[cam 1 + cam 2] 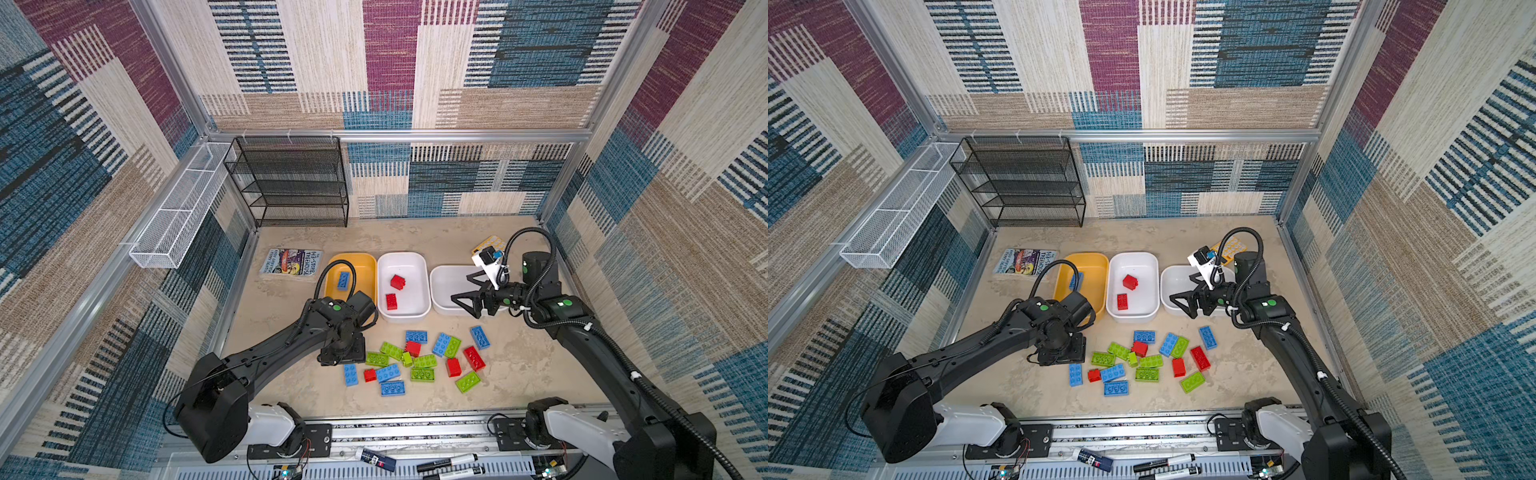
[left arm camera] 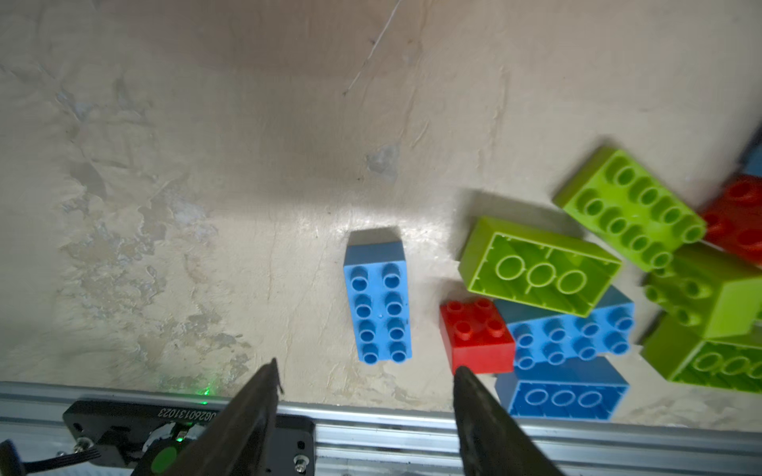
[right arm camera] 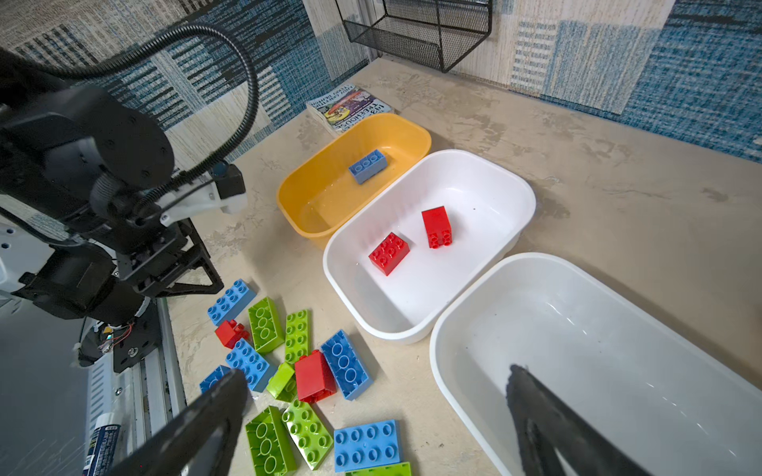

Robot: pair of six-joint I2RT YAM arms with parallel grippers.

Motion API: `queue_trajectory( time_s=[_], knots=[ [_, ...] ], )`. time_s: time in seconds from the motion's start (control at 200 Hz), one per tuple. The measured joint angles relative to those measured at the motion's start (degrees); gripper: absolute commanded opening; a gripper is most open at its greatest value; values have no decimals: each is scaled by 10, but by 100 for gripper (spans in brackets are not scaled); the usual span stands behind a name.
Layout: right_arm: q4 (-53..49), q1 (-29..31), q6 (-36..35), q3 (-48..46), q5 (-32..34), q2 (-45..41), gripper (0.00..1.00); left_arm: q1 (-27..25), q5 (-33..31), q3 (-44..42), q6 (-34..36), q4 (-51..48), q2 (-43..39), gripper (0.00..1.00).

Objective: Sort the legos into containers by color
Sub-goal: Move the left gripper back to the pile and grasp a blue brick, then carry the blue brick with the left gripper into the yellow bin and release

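Several red, blue and lime green legos (image 1: 415, 359) lie loose on the table in front of the containers. The mustard yellow tub (image 1: 365, 259) holds one blue brick (image 1: 343, 280). Two red bricks (image 1: 397, 281) sit in the middle white tub (image 1: 402, 255). The right white tub (image 1: 446, 274) shows no brick. My left gripper (image 2: 367, 366) points down at the pile's left edge, open, just short of a lone blue brick (image 2: 377, 305). My right gripper (image 1: 464, 306) hangs open over the right tub's front left corner, with nothing between its fingers.
A book (image 1: 291, 262) lies left of the yellow tub. A black mesh rack (image 1: 291, 183) stands at the back wall and a white wire basket (image 1: 178, 212) hangs on the left wall. A yellow calculator (image 1: 488, 243) lies behind the right arm. Markers (image 1: 449, 461) rest on the front rail.
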Motion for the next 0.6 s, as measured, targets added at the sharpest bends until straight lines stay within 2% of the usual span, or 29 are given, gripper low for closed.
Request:
queue_trajectory(
  time_s=[0.29,0.421,0.546,0.601],
  knots=[
    [-7,0,3,-7,0,-4,99,-6,14,-90,-30,94,10,61],
    [-7,0,4,-9,0,-5,99,-7,17,-106,-44,127,28,49],
    [-9,0,6,-10,0,-6,99,-7,27,-108,-52,146,38,31],
    [-9,0,6,-10,0,-7,99,-7,30,-105,-52,143,39,27]
  ],
)
